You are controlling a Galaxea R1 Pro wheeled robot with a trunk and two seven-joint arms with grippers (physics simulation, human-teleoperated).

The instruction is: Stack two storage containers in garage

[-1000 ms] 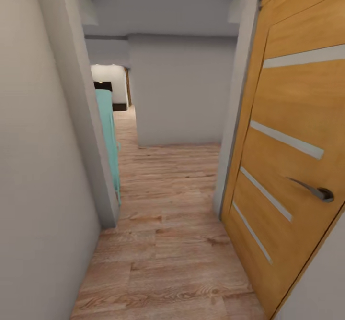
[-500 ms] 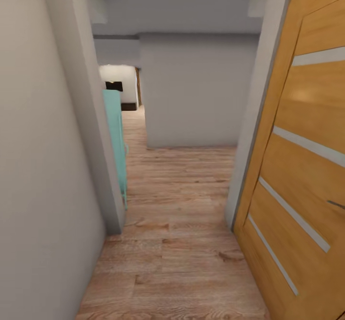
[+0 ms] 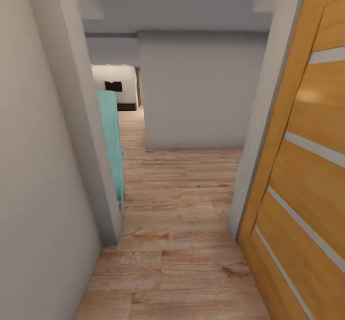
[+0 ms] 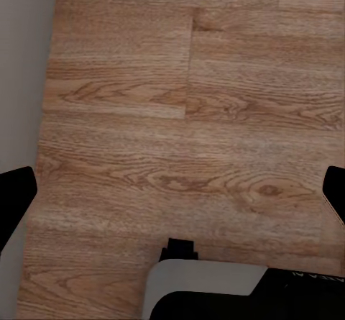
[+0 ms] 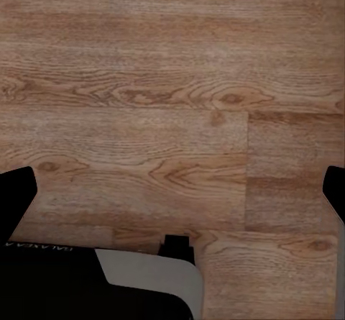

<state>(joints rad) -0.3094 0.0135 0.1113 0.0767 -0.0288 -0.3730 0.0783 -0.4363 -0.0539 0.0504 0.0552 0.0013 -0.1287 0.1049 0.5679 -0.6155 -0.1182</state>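
floor: light wood plank flooring (image 3: 182,243), runs up the middle of the head view into a narrow corridor
walls: pale grey wall (image 3: 38,176) at left, grey wall block (image 3: 196,89) at centre
door: orange-brown wooden door (image 3: 306,176) with frosted stripes, right edge
teal panel (image 3: 112,142): left of centre, behind the wall edge
left gripper (image 4: 172,190): jaws spread wide, nothing held, planks below
right gripper (image 5: 172,190): jaws spread wide, nothing held, planks below
containers: none visible here

No readable text; faint marks on pincer bodies illegible.

You face matt grained wood plank flooring (image 3: 177,243), smooth pale painted walls (image 3: 201,89), and a satin orange-brown wooden door (image 3: 306,176).
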